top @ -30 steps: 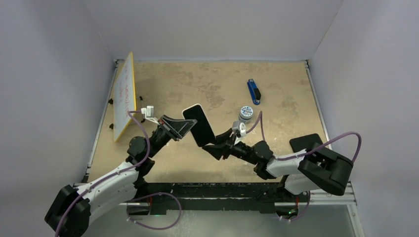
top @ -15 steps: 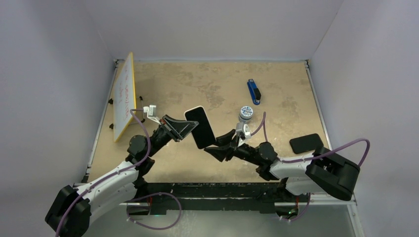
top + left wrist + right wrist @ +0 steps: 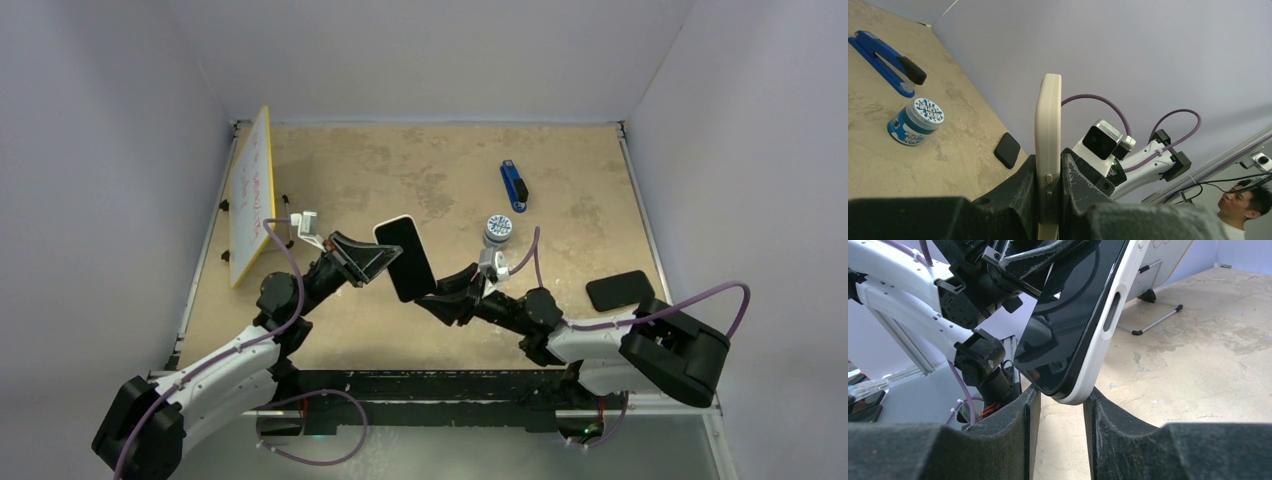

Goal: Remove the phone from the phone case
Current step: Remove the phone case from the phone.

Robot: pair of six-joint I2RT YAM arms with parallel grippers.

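The phone (image 3: pixel 405 258) has a black screen and sits in a white case (image 3: pixel 1108 340) with a side cutout. It is held tilted in the air over the table's middle. My left gripper (image 3: pixel 385 258) is shut on its edge; in the left wrist view the fingers (image 3: pixel 1020 187) clamp the cased phone (image 3: pixel 1048 125) by the side buttons. My right gripper (image 3: pixel 432 298) is open at the phone's lower corner. In the right wrist view that corner (image 3: pixel 1073 390) sits between the two fingertips of the gripper (image 3: pixel 1061 397), with no clear gap on either side.
A small whiteboard (image 3: pixel 250 195) stands at the left edge. A blue stapler (image 3: pixel 514 186) and a blue-and-white jar (image 3: pixel 498 230) lie behind the right arm. A flat black rectangle (image 3: pixel 620 290) lies at the right edge. Walls enclose the table.
My right gripper has stayed at the phone's lower corner, shifting only slightly. The left gripper and phone have barely moved.
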